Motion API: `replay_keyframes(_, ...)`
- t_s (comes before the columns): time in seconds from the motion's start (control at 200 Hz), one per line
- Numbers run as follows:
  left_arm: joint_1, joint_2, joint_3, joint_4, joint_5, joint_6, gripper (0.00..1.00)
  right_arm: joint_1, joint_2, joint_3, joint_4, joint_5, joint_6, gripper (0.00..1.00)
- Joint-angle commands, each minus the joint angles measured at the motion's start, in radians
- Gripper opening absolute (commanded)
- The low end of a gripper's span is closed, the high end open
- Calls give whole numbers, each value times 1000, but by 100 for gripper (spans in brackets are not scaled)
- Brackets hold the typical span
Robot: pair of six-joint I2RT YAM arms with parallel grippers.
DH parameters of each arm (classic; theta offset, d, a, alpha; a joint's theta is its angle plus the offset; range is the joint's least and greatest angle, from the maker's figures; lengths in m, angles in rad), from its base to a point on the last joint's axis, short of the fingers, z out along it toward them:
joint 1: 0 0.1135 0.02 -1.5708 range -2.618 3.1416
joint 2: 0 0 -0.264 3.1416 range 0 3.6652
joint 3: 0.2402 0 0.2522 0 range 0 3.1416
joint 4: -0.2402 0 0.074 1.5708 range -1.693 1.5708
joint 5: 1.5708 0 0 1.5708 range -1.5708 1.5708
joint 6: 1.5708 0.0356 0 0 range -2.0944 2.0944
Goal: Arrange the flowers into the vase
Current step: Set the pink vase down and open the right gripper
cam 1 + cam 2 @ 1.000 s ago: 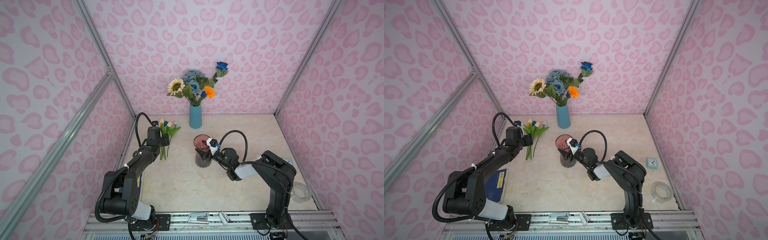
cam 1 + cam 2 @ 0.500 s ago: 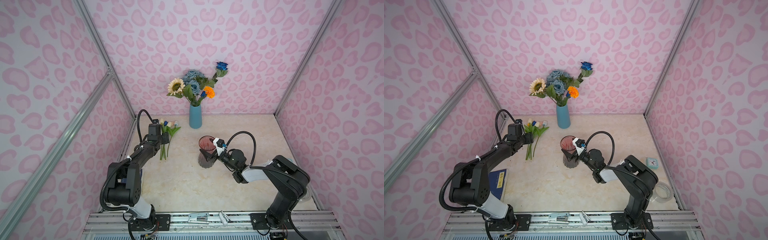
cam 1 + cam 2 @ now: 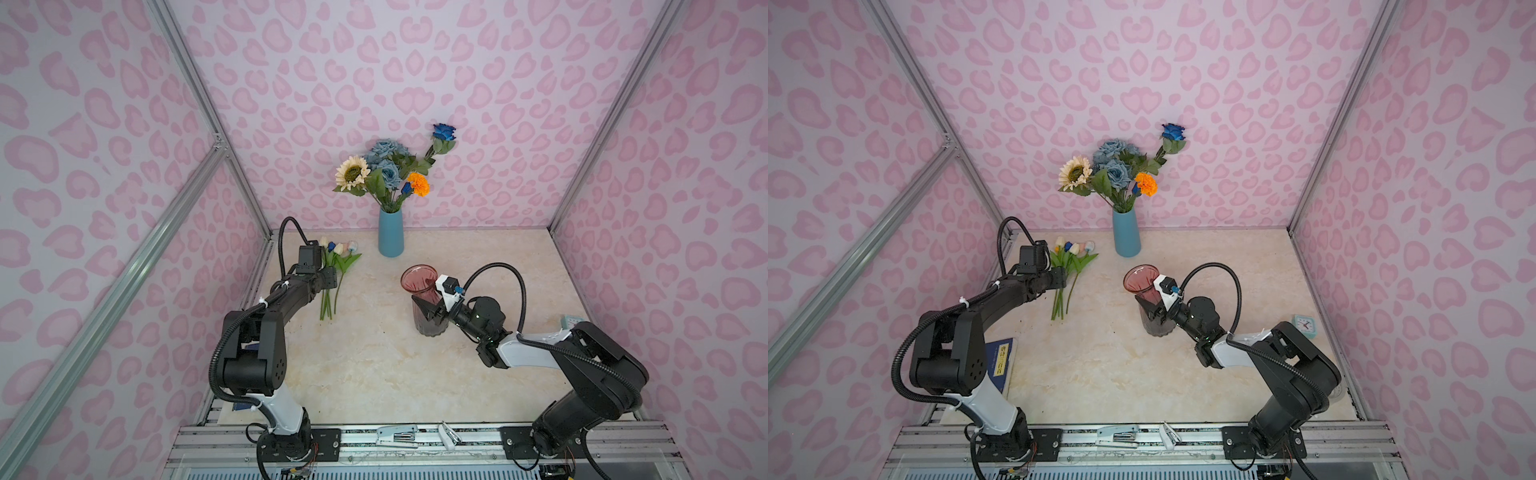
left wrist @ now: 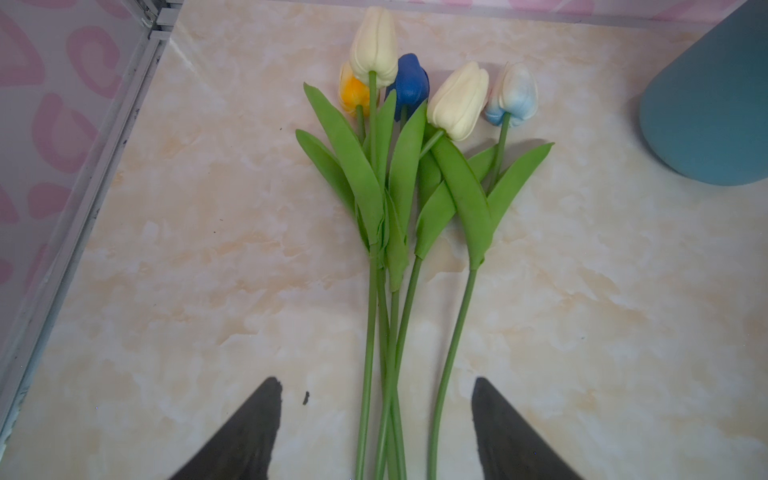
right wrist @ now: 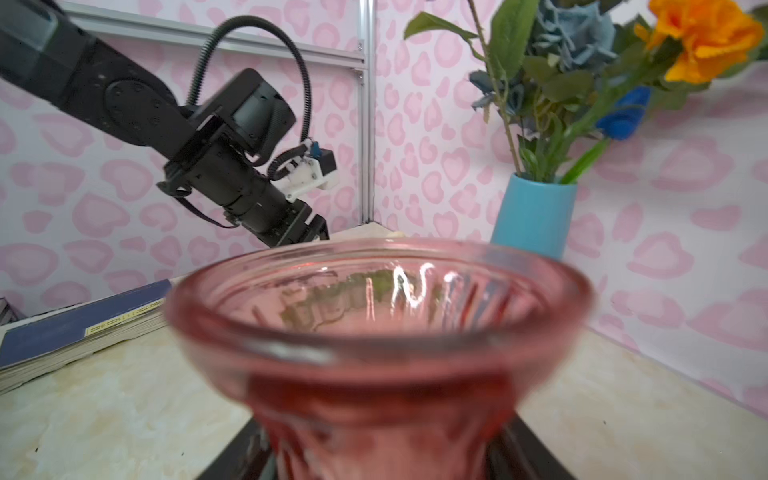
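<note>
Left gripper [image 4: 374, 382]: black tapered fingers [image 4: 245, 432] spread wide and low over the tabletop, straddling the lower tulip stems with a gap on each side.
Tulips: bunch of matte, soft-looking artificial tulips [image 4: 390, 199] with slim green stems and long blade leaves, lying flat near the left wall. Heads are two cream, one yellow, one dark blue, one white tinted pale blue.
Right gripper [image 3: 430, 312]: jaws flank the narrow neck of the pink vase, close against the glass. Whether they press or merely touch cannot be told.
Pink vase: translucent ribbed pink glass vase [image 5: 374, 357] with flared round rim, waisted neck and darker base, tilted mid-table, its rim leaning left.
Blue vase: smooth matte blue tapered vase [image 3: 390, 232], upright against the back wall, near the tulip heads.
Bouquet in the blue vase: cream sunflower [image 3: 352, 172] with dark centre; dusty-blue roses [image 3: 386, 158], ruffled; bright blue rose [image 3: 444, 132] on the tallest stem; frilled orange marigold [image 3: 419, 184].
Tabletop: glossy cream marble-pattern tabletop [image 3: 374, 365].
Book: flat dark blue softcover book [image 3: 1003, 361] at the left edge, beside the left arm.
</note>
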Motion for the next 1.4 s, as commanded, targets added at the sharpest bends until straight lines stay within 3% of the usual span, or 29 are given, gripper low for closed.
replay_keyframes(0.0,1,-29,-6,-3,-22,23,74,3,8,4,176,-17,7,66)
replay_keyframes(0.105,1,-48,-15,0,-32,33,74,4,29,28,197,-28,12,54)
replay_keyframes(0.27,2,-63,-18,5,-40,28,74,2,91,85,241,-50,26,55)
replay_keyframes(0.425,1,-68,-28,17,-44,31,74,14,244,204,371,-64,75,54)
replay_keyframes(0.635,1,-80,-30,17,-37,26,74,32,378,351,374,-49,73,54)
replay_keyframes(0.98,1,-76,-39,21,-34,24,74,52,437,306,348,4,39,55)
replay_keyframes(1.025,1,-75,-39,21,-32,22,74,52,434,296,348,6,35,59)
replay_keyframes(1.135,1,-73,-39,23,-33,21,76,59,427,266,352,31,12,83)
replay_keyframes(1.215,1,-68,-32,15,-42,19,77,62,408,249,335,45,-5,94)
replay_keyframes(1.395,1,-68,-29,18,-43,16,78,64,362,222,271,36,-10,97)
